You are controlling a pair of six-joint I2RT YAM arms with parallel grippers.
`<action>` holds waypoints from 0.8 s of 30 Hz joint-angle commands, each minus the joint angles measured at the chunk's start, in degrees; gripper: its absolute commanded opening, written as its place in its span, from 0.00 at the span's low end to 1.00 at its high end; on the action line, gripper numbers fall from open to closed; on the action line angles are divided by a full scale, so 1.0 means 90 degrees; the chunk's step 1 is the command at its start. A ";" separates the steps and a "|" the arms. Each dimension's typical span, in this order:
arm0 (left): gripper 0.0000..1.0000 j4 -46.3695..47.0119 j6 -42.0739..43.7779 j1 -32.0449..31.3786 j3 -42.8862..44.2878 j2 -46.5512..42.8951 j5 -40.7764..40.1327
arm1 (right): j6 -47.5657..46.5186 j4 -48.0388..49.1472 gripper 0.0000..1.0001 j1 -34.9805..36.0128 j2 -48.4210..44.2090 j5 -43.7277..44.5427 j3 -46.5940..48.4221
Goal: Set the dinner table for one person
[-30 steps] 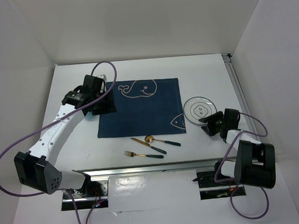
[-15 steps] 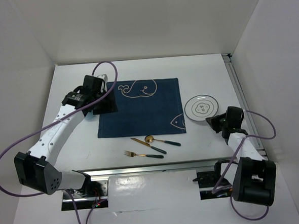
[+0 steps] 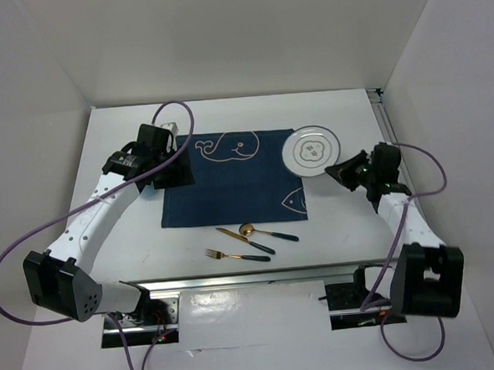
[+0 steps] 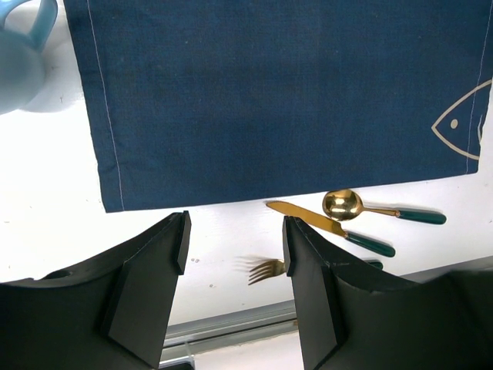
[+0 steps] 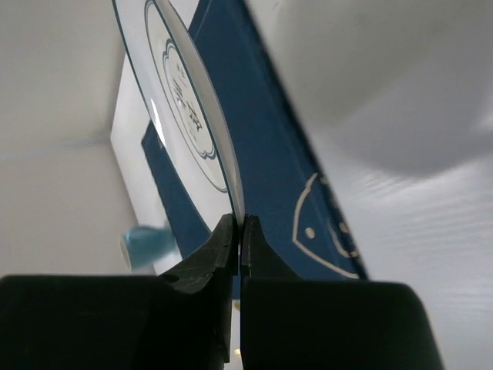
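Note:
On the white dinner table (image 3: 326,113) lies a navy placemat (image 3: 230,182) with whale drawings. My right gripper (image 3: 340,171) is shut on the rim of a white plate (image 3: 310,152), which hangs tilted over the mat's right edge. The right wrist view shows the plate (image 5: 185,100) edge-on, pinched in the right gripper (image 5: 239,227). Over the mat's left edge my left gripper (image 3: 172,174) stands open and empty. In its own view the left gripper (image 4: 235,223) frames bare table beside a gold fork (image 4: 267,270), with a knife (image 4: 308,218) and spoon (image 4: 343,203) further right.
The knife (image 3: 244,240), spoon (image 3: 267,231) and fork (image 3: 234,255) lie in front of the mat. A light blue mug (image 4: 23,38) stands left of the mat, under the left arm. Metal rails run along the right edge (image 3: 393,142) and the near edge (image 3: 261,276).
My right gripper shut on the plate's rim, lifted it off the table and carried it back and left to the mat's right edge. The left arm has stayed still.

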 commanded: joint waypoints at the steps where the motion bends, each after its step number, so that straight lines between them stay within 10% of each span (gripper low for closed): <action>1: 0.68 0.0054 -0.0148 0.0012 0.0023 -0.0210 -0.0157 | -0.0112 0.0759 0.00 0.0708 0.0771 -0.0915 0.0736; 8: 0.69 -0.0152 -0.0217 0.0012 -0.0035 -0.0483 -0.0314 | -0.0180 0.1247 0.00 0.2504 0.2832 -0.1111 0.2113; 24: 0.72 -0.0279 -0.0217 0.0070 -0.0153 -0.0727 -0.0314 | 0.0045 0.0702 0.09 0.3502 0.5676 -0.1122 0.3794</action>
